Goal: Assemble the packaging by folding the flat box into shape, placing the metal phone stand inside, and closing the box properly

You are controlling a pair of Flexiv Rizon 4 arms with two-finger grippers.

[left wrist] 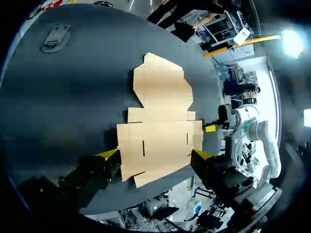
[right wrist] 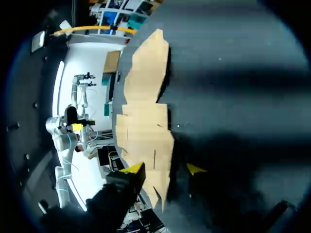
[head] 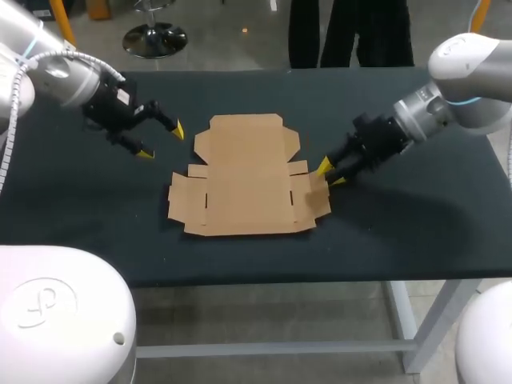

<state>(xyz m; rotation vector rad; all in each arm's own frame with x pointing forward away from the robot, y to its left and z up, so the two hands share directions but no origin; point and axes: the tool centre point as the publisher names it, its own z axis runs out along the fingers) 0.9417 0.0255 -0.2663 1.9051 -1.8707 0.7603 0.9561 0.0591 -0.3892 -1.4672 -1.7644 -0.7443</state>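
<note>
Glossy white-grey left arm [head: 48,76] with pale corrugated cable [head: 60,54], matching right arm [head: 468,72], black left gripper [head: 161,141] and right gripper [head: 330,174], yellow-tipped

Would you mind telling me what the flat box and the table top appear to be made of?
Flat box: likely thin cardboard, matte tan, with cut slits and creases. Table top: dark matte covering, perhaps cloth or mat; no glare.
</note>
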